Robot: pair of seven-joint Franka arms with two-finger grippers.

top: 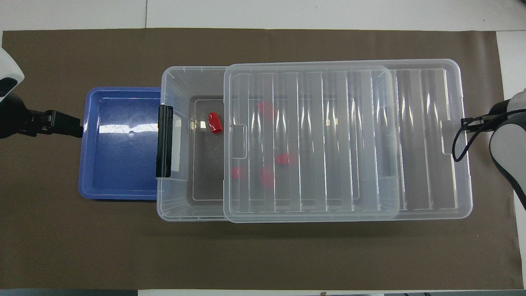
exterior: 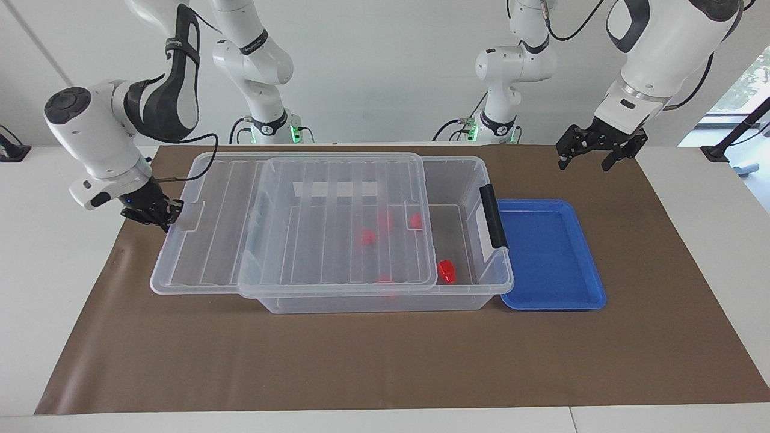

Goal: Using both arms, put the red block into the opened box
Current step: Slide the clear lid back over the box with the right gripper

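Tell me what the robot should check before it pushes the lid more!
1. Red blocks inside the box: ok.
2. Lid flat on the box, partly covering it: ok.
3. Right gripper shut at the lid's end tab: ok.
4. Left gripper open, raised near the blue tray, holding nothing: ok.
5. Box fully covered: not ok, gap by the black latch.
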